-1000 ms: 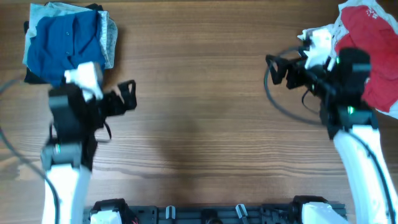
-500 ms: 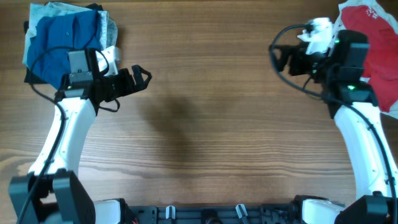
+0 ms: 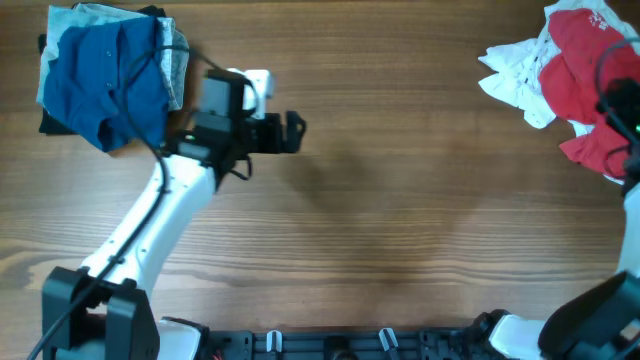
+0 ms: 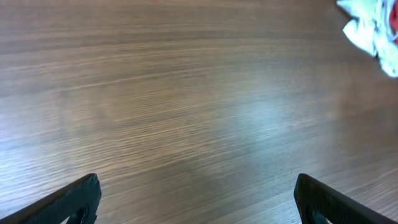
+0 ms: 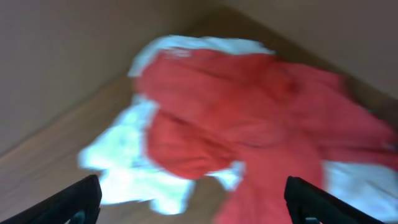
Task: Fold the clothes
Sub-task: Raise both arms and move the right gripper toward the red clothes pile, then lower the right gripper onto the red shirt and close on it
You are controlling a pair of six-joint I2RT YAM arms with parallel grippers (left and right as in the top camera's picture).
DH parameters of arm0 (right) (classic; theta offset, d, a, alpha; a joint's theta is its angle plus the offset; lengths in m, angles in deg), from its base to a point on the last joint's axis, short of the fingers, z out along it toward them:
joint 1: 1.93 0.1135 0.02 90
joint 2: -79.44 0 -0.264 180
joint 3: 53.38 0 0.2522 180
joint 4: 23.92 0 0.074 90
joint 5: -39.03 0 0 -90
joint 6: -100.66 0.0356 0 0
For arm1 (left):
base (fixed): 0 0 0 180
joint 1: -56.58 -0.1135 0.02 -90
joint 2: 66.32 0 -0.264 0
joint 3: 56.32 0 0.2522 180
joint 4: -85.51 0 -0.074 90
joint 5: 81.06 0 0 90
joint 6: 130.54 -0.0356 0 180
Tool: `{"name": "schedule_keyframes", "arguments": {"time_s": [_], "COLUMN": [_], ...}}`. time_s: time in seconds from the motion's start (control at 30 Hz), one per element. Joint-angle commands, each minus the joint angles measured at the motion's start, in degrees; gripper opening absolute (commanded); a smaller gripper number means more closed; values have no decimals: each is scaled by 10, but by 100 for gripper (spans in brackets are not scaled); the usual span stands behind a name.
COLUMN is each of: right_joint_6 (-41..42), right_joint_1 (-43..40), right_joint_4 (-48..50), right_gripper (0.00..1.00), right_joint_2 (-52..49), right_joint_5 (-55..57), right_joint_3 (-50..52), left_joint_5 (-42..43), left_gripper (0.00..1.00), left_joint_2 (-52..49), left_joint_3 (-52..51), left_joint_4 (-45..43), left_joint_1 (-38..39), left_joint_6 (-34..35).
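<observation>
The clothes lie crumpled at the table's far right corner: a red T-shirt on top of a white garment. In the right wrist view, blurred, the red T-shirt and the white garment lie just ahead of my right gripper, which hovers open above them with nothing between its fingers. Overhead, only part of the right arm shows at the right edge. My left gripper is open over bare wood left of centre; its wrist view shows the left gripper empty and the white garment far off.
A pile of blue and grey clothes sits at the far left corner, behind the left arm. A black rail runs along the table's near edge. Bare wood stretches between the two arms.
The left arm has swung right, away from the blue pile towards the table's middle. The right arm has moved right and back over the red T-shirt, mostly leaving the overhead view.
</observation>
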Motion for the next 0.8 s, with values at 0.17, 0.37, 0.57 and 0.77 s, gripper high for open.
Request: {"name": "schedule_keyframes", "arguments": {"time_s": [0.17, 0.37, 0.57, 0.77], "right_joint_6": [47, 19, 9, 3], "right_joint_1": [-69, -115, -117, -117], "right_joint_4": [47, 106, 179, 208], "right_gripper": [97, 91, 87, 76], "right_joint_2": [-132, -203, -255, -298], "right_joint_5": [55, -18, -29, -29], "right_joint_3": [-12, -12, -12, -12], "left_joint_5": [-58, -58, -58, -62], "left_gripper": [100, 100, 100, 100], "left_joint_2": [3, 1, 1, 1], "left_joint_3": [12, 12, 12, 12], "left_joint_4": [15, 39, 39, 34], "left_joint_1": [49, 49, 49, 49], "left_joint_6": [-1, -1, -1, -1]}}
